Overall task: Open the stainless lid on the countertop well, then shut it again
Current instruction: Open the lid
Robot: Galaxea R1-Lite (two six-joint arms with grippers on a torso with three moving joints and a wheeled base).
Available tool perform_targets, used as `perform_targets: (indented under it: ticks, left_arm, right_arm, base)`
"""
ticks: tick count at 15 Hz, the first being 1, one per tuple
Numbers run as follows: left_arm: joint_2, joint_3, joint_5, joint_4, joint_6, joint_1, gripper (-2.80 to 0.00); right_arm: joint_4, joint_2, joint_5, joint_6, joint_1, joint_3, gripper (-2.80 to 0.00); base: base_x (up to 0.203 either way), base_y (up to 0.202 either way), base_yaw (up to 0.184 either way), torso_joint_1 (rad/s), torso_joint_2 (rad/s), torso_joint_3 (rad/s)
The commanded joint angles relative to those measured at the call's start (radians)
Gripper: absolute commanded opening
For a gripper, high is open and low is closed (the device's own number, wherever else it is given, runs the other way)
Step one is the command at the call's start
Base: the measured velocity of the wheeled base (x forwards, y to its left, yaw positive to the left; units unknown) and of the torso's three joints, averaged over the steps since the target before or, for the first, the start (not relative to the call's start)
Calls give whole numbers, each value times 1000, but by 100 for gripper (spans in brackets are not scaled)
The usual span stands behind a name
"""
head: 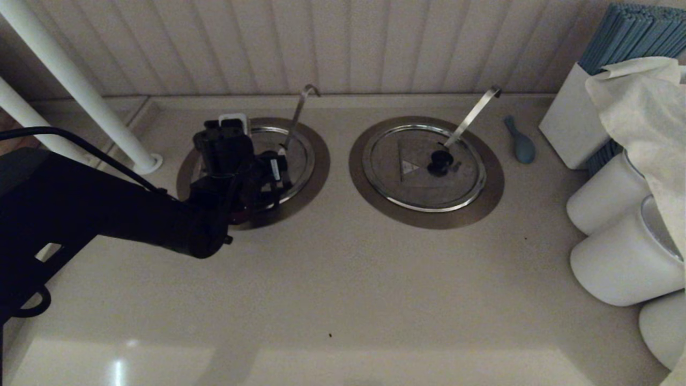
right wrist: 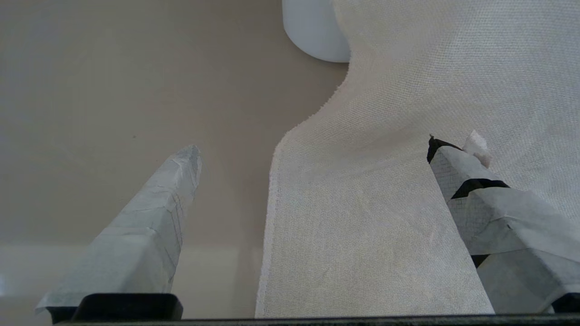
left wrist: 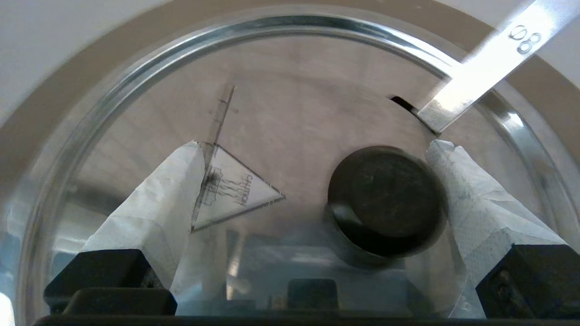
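Note:
The stainless lid [head: 301,154] lies flat on the left countertop well, inside its bronze-grey flange [head: 320,177]. The thin hook-ended ladle handle [head: 298,113] rises through the lid's notch. My left gripper [head: 268,174] hovers over the lid and hides the knob in the head view. In the left wrist view the left gripper [left wrist: 316,149] is open, with the black knob [left wrist: 385,194] between its fingers, close against the right fingertip [left wrist: 446,158]. The triangular mark [left wrist: 235,190] lies by the other finger. My right gripper [right wrist: 312,148] is open and empty over a white cloth [right wrist: 385,203].
The twin lid [head: 423,166] with its black knob [head: 471,115] sits to the right. A blue spoon [head: 520,142], white containers [head: 616,257] and a draped cloth [head: 643,107] crowd the right side. A white pole [head: 80,86] stands at the back left.

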Motion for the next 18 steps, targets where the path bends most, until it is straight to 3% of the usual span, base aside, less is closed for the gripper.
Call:
perform_targets:
  ticks: [1, 18]
  left_arm:
    - [-4, 1, 3, -6, 0, 6, 0]
    - [-72, -5, -5, -7, 5, 74, 0]
  right_arm:
    - [0, 0, 0, 0, 0, 0, 0]
    - [0, 2, 0, 0, 0, 0, 0]
  base:
    - [0, 0, 0, 0, 0, 0]
    - [0, 0, 0, 0, 0, 0]
